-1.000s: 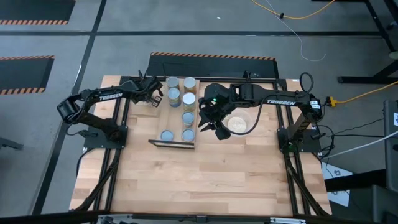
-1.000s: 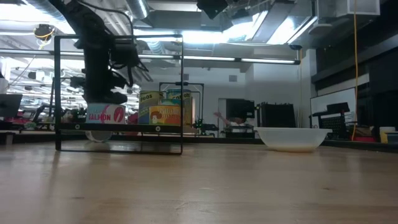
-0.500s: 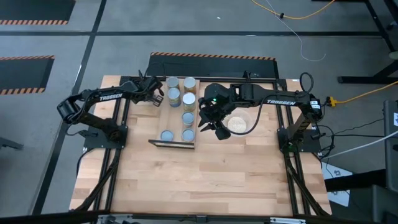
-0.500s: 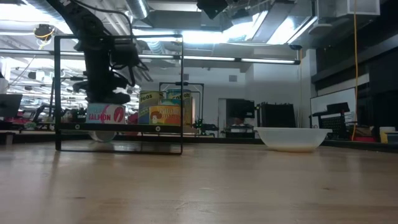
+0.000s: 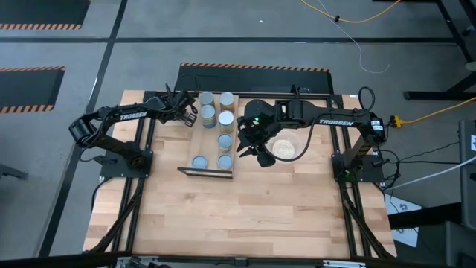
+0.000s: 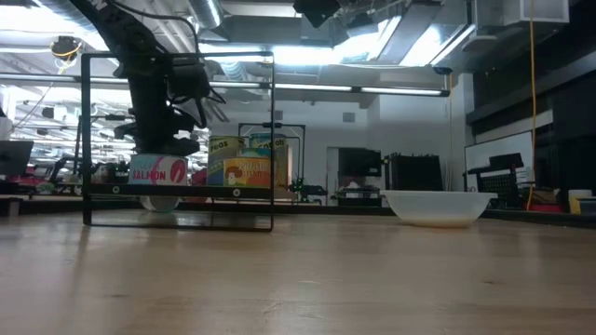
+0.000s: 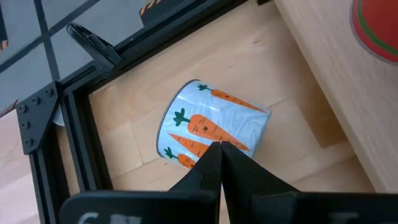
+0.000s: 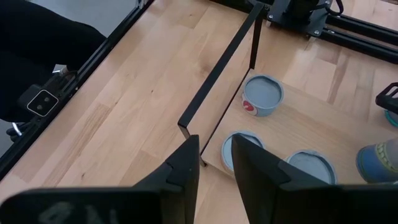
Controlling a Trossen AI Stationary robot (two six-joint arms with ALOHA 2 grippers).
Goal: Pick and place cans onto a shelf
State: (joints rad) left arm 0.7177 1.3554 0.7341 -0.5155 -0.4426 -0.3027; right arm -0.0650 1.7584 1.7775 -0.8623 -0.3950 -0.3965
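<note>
Shelf, centre-left of the high view, on the desk; seven cans stand on it. Left claw, fingers pressed together, empty, hovers over a toppled carrot-label can at the shelf's upper-left corner. Right claw, slightly spread, empty, hangs between shelf and bowl. Risk: closed fingers may nudge the lying can into rolling. Only the left wrist view shows that can on its side.

Left end effector fingers pressed together; right end effector parted.
</note>
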